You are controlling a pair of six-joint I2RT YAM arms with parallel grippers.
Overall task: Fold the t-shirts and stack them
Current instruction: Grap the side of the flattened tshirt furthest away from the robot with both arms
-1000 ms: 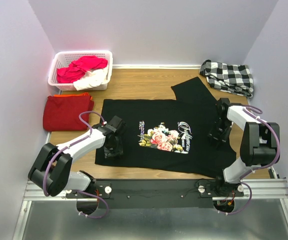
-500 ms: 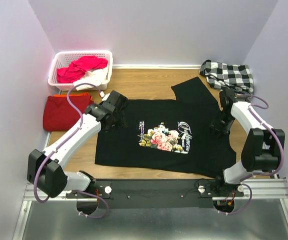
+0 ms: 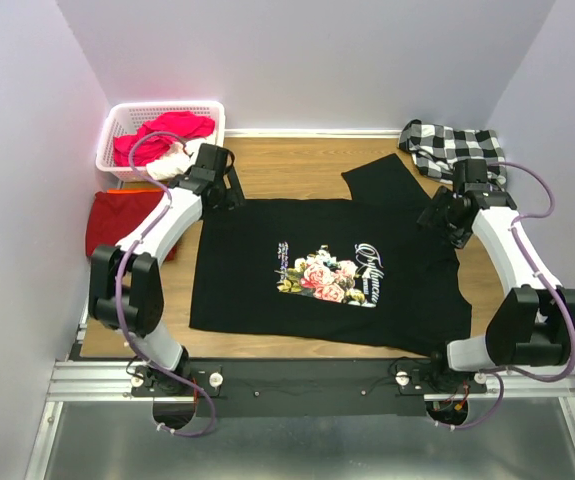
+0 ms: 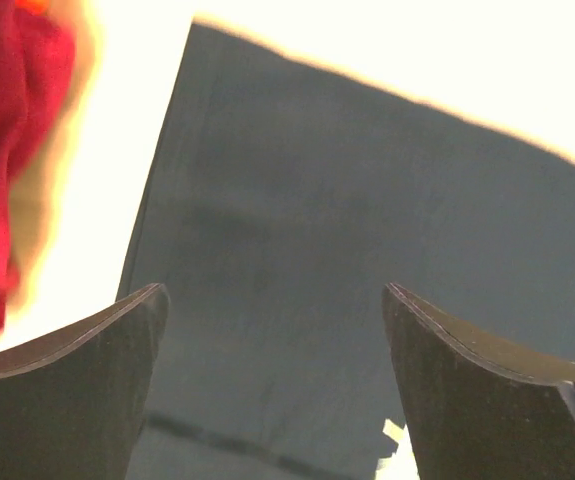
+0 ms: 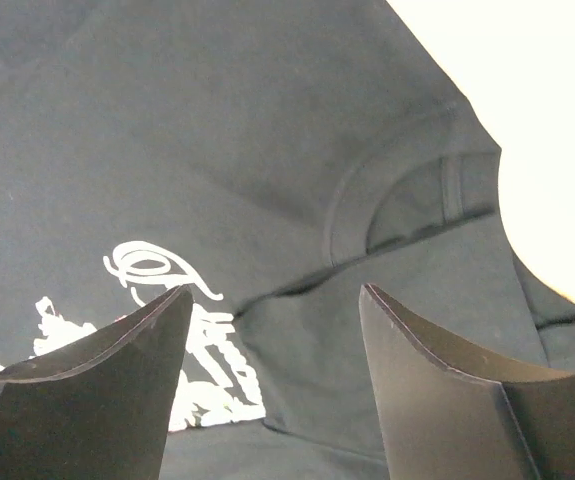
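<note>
**A:** From above, where are the shirts lying?
**B:** The black tee (image 3: 267,290) is lying flat and print-up across the table (image 3: 287,165), one sleeve sticking out toward the far side. The dark-red tee (image 3: 105,222) is sitting folded at the left edge, probably waiting as the base of the stack.
**A:** And the basket (image 3: 167,104)?
**B:** It's holding pink and white clothes (image 3: 167,135). A checked cloth (image 3: 457,150) is lying at the far right.
**A:** Left wrist view?
**B:** The left gripper (image 4: 274,295) is hovering over the black tee near its far-left corner, jaws spread wide and gripping nothing. It's likely lining up a pinch for a fold.
**A:** Right wrist?
**B:** The right gripper (image 5: 277,290) is hanging over the collar (image 5: 367,175) beside the white script (image 5: 157,275), likewise apart and empty.
</note>
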